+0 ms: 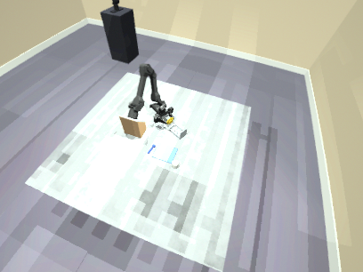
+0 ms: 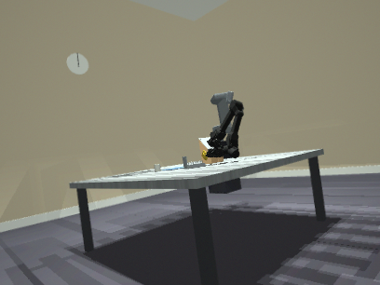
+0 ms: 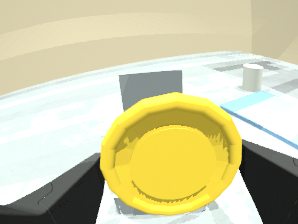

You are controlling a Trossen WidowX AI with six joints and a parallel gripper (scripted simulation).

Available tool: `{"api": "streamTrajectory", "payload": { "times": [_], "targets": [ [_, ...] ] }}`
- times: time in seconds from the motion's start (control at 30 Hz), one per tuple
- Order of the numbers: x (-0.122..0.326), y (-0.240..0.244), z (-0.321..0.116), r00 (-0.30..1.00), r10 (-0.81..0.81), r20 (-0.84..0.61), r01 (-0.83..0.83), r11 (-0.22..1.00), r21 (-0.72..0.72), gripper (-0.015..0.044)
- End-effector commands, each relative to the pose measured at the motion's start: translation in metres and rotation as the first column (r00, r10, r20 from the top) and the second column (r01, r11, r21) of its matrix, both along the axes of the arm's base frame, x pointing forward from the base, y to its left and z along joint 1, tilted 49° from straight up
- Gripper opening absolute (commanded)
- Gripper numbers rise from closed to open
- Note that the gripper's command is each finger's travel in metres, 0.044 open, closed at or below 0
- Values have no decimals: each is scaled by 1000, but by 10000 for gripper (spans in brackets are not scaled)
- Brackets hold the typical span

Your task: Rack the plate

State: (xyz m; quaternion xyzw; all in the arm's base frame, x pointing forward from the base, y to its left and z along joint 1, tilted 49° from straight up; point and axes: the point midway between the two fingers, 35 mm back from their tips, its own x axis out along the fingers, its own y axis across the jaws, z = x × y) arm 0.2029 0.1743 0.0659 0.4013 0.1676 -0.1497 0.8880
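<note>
The yellow plate (image 1: 170, 120) (image 2: 205, 155) (image 3: 172, 161) is held up on edge, its hollow face towards the wrist camera. My gripper (image 1: 167, 119) (image 2: 208, 154) (image 3: 171, 155) is shut on the plate, with one dark finger at each side of its rim. The grey dish rack (image 1: 182, 133) (image 2: 184, 162) (image 3: 151, 89) stands on the table, with its tall end panel beyond the plate. The plate is at the arm's side of that panel and above the table. It hides most of the rack's rails and slots in the wrist view, so whether its lower edge is in a slot cannot be told.
A tan block (image 1: 133, 126) stands beside the arm. A pale blue flat sheet (image 1: 173, 155) (image 3: 250, 101) lies beyond the rack, with a blue handled tool (image 1: 151, 148) near it. A small white cup (image 1: 175, 164) (image 2: 157, 168) (image 3: 252, 79) stands past the sheet.
</note>
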Motion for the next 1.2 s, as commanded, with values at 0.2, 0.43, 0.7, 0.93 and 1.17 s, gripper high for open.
{"api": "streamTrajectory", "payload": {
  "times": [0.2, 0.43, 0.7, 0.93, 1.17],
  "targets": [
    [-3, 0, 3, 999, 3, 39, -3, 1000, 10, 0],
    [10, -2, -1, 999, 5, 31, -5, 1000, 6, 0],
    [21, -3, -4, 999, 2, 35, -3, 1000, 15, 0],
    [26, -3, -5, 999, 1, 38, -2, 1000, 20, 0],
    [36, -5, -7, 999, -2, 45, 0, 1000, 31, 0]
  ]
}}
